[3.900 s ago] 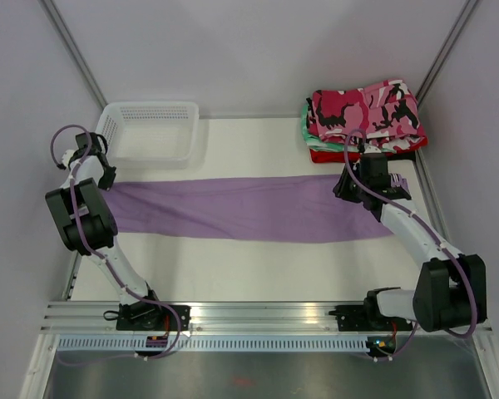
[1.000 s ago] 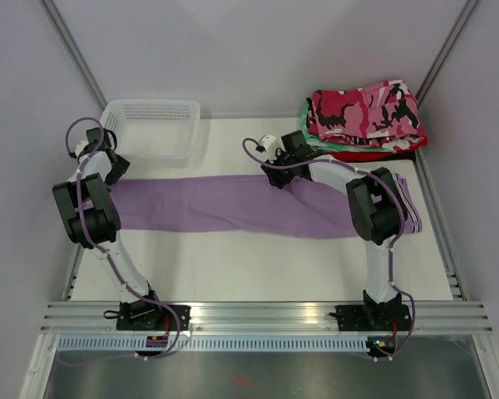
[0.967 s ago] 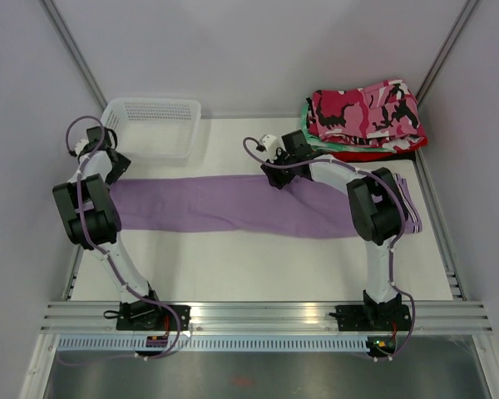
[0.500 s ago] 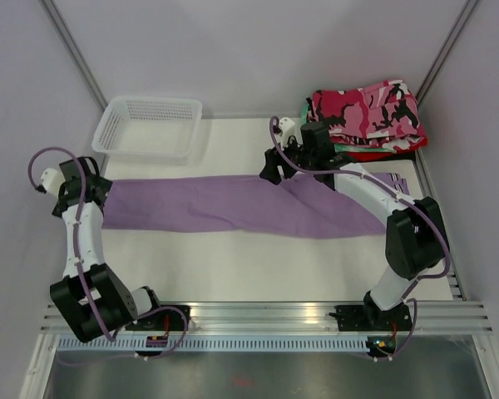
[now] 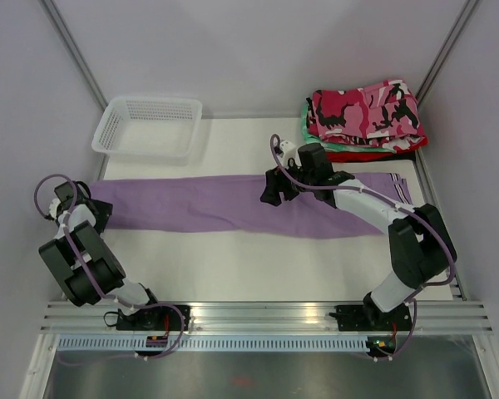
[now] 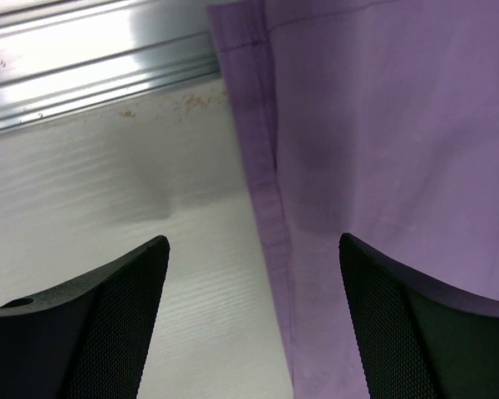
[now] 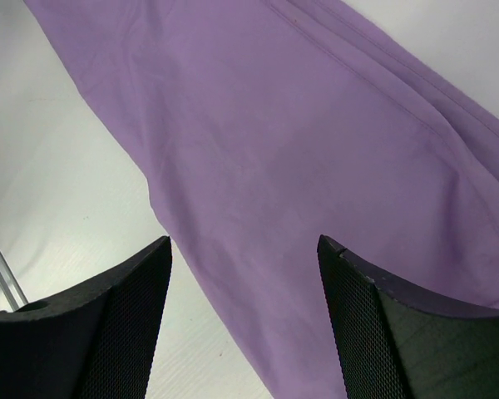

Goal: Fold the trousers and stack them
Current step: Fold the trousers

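one basket (image 5: 145,152) sits seemingly apart from lilac trousers (image 5: 200,204).

White table (image 5: 233,266) bears lilac trousers (image 5: 200,204) (flat); basket (image 5: 150,103); folded stack (image 5: 362,116).

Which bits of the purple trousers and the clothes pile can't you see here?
- Top view: the right arm covers a stretch of the purple trousers.
- Top view: the camouflage trousers top the pile, so the green-and-white garment and the red garment show only their edges.
- Wrist views: the picture edges cut off most of the purple trousers.
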`<control>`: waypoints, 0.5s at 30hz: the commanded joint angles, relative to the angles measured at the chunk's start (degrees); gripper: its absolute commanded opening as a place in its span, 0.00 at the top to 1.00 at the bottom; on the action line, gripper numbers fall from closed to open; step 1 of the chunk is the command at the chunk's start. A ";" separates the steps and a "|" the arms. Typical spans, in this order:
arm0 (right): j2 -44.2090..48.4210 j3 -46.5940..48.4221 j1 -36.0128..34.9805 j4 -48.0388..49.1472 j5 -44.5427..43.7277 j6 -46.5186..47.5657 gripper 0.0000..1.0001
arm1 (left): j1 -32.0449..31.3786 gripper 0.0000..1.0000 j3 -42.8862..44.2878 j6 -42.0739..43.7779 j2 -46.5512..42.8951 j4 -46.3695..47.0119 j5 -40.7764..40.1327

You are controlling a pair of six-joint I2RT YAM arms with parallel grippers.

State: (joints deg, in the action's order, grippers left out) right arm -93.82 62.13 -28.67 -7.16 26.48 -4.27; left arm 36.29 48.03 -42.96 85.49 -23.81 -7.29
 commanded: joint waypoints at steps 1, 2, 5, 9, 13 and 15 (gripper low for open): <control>3.47 -0.08 -0.34 2.94 -0.46 -2.14 0.23 | 0.27 0.13 2.42 4.02 1.60 7.64 0.17; 3.56 -0.43 -0.34 3.03 -0.81 -2.14 0.23 | 0.36 0.13 2.51 4.46 2.04 8.25 -0.09; 3.47 -0.43 -0.34 3.03 -1.78 -2.06 0.23 | 0.27 0.14 3.82 5.16 4.85 8.70 -2.37; 1.98 -0.17 -0.43 3.38 -2.40 -2.76 0.23 | 0.18 0.26 5.93 5.78 8.28 8.69 -4.40; 1.45 -0.52 -0.34 4.17 -3.71 -3.64 0.23 | 0.18 0.37 6.02 5.87 10.04 10.28 -4.66; 1.53 -0.78 -0.34 4.17 -4.68 -3.90 0.23 | 0.27 0.39 6.28 6.22 10.92 10.19 -4.32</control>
State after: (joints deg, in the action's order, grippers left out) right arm -92.20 61.89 -28.73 -5.58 23.53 -6.87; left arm 36.29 52.27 -38.87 95.11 -16.08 -10.37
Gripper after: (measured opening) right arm 0.768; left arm 0.622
